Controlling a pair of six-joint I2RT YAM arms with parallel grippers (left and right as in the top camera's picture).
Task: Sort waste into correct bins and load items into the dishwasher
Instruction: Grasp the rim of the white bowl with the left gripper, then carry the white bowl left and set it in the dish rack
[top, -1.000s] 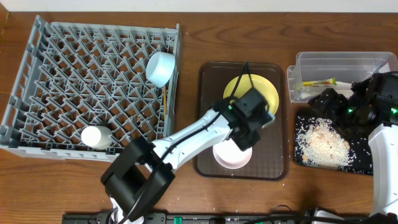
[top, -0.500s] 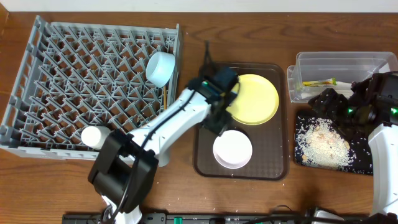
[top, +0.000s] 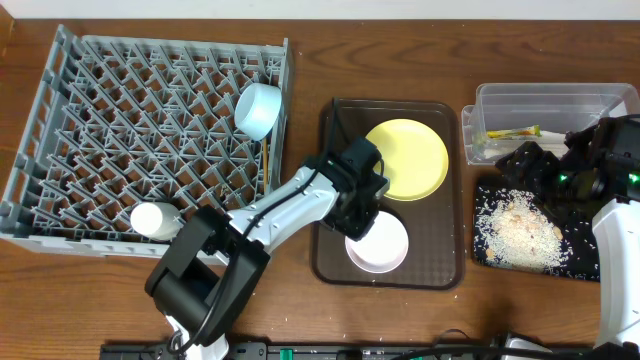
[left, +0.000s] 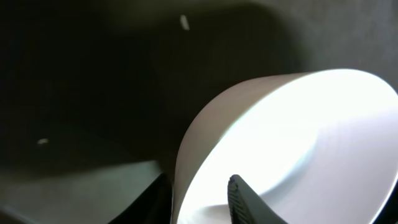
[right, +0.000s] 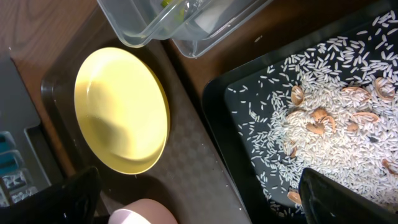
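The left tool (left: 199, 183) straddles the rim of the pale pink bowl (left: 292, 137), one finger inside and one outside the wall. That is the natural grip for a thin-walled bowl. Whether the fingers already press the wall I cannot tell. The bowl sits under the tool on the brown serving tray (top: 440, 265), and the yellow plate (top: 410, 160) lies just beyond it on the same tray, untouched.

Further out on the worktop, on the arm's far side from the tray, stands the dish rack (top: 120, 130). It already holds the light blue bowl (top: 258, 108) and the white cup (top: 155, 220), so the pink bowl is probably headed there.

The right tool (right: 199, 186) is spread wide and carries nothing. It hangs over the black tray (right: 217, 118), where the rice (right: 336, 124) is heaped, with the clear tub (right: 155, 25) just ahead of it. It looks parked out of the left arm's way.
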